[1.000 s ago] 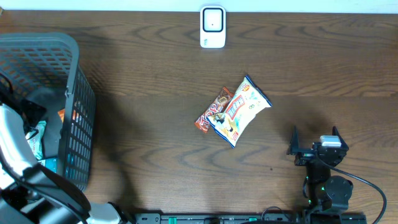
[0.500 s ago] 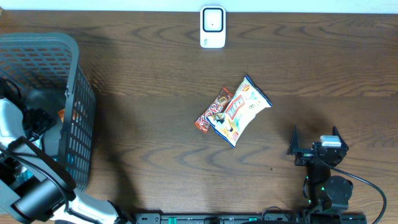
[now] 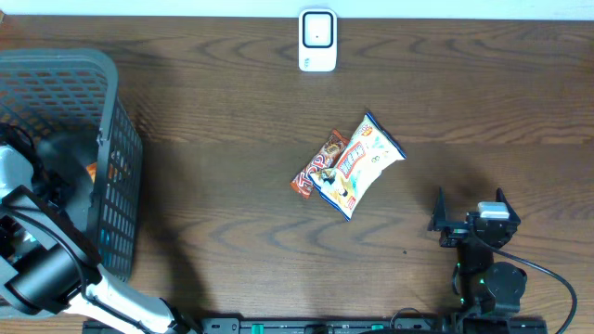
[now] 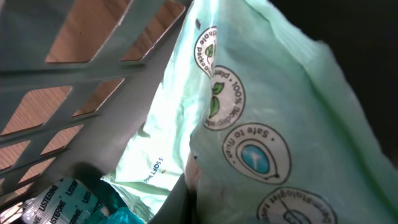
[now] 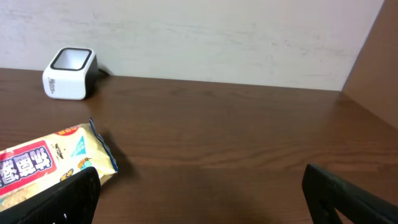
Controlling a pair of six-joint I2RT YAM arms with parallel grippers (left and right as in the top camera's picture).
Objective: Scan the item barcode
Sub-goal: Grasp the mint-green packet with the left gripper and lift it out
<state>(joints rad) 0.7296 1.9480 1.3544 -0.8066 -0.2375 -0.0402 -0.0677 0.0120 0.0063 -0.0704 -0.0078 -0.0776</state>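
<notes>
Grey basket: LISTERINE pack inside

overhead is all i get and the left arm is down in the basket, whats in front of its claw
Observer: A pale green plastic pack printed with round eco badges fills the left wrist view. The left claw is shut, but its fingertips are hidden.
Operator: anything else in there
Observer: A Listerine-labelled item lies lower down, beside the basket wall.
Operator: and the snack bag from the right side
Observer: In the right wrist view the snack bag looks puffed. Its blue crimped end seems to stand off the table, just beyond the open right claw.
</notes>
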